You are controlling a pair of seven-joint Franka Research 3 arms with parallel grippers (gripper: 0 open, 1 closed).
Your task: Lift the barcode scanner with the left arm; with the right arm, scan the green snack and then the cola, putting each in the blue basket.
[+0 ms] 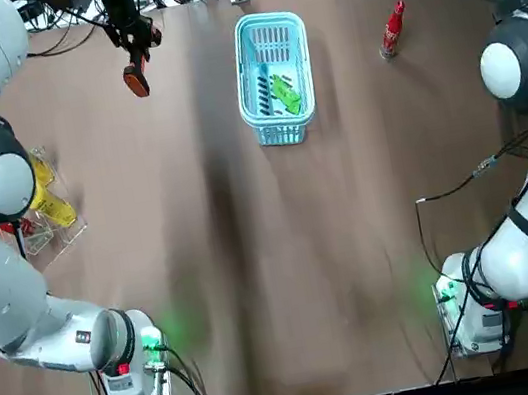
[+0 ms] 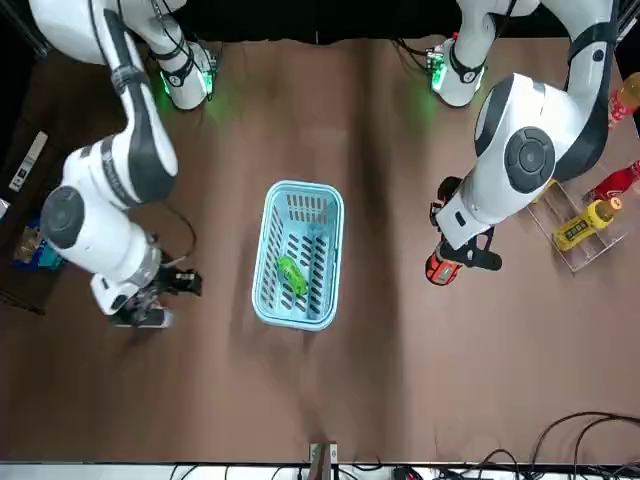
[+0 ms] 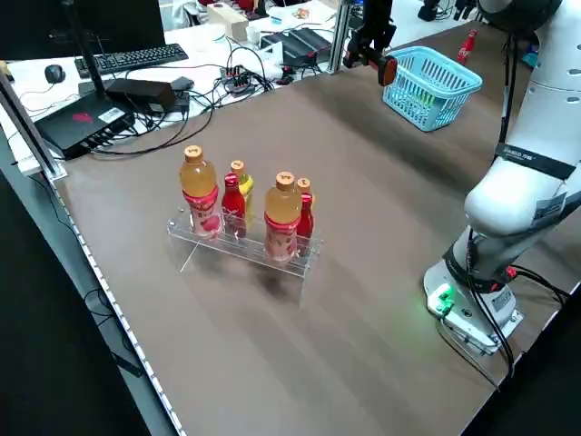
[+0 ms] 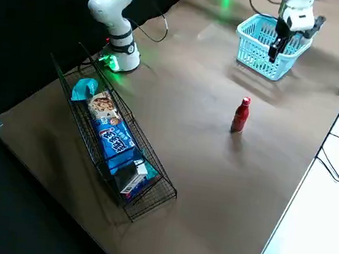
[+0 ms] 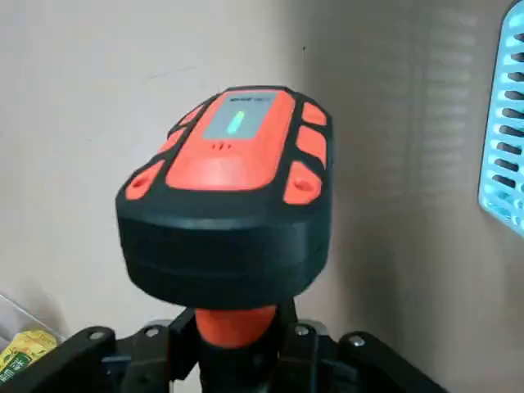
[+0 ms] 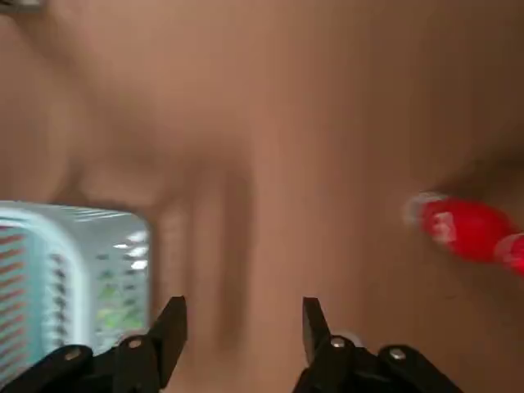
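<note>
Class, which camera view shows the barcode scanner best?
The left wrist view: the barcode scanner fills it, orange face and buttons clear, gripped by the left pincer. Top, front and left side views show it small; the right side and right wrist views do not show it.

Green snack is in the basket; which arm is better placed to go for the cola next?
Right. The right gripper is open and empty with the cola close by; the left gripper is shut on the barcode scanner.
</note>
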